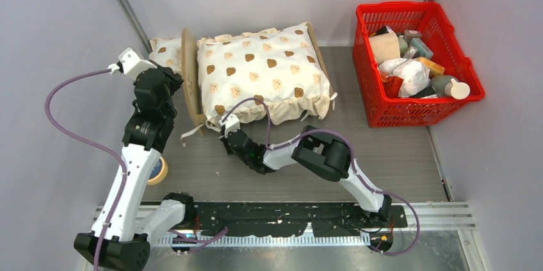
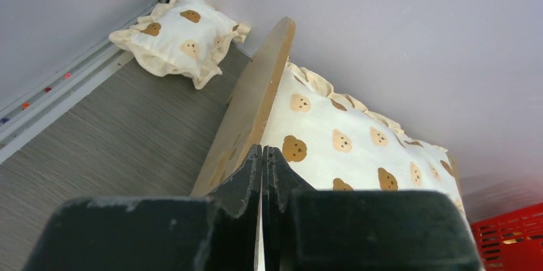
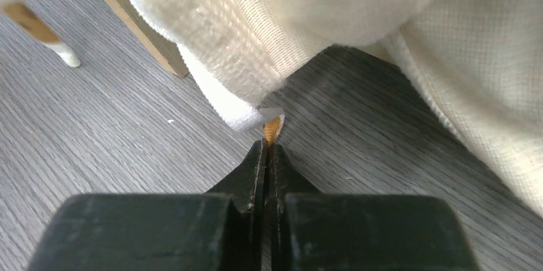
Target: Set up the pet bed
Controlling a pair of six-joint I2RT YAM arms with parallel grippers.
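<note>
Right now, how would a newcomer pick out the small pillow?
Find the pet bed at the table's back. Beyond its arched headboard, in the far left corner, lies the small pillow. Same bear print as the big cushion, but much smaller and off the bed.

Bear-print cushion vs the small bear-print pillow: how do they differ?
Size: the cushion is much larger than the pillow.
Place: the cushion lies on the pet bed, covering its base. The pillow lies on the table outside the frame, in the back left corner.
Shared: cream fabric, brown bear print, ruffled edges.
</note>
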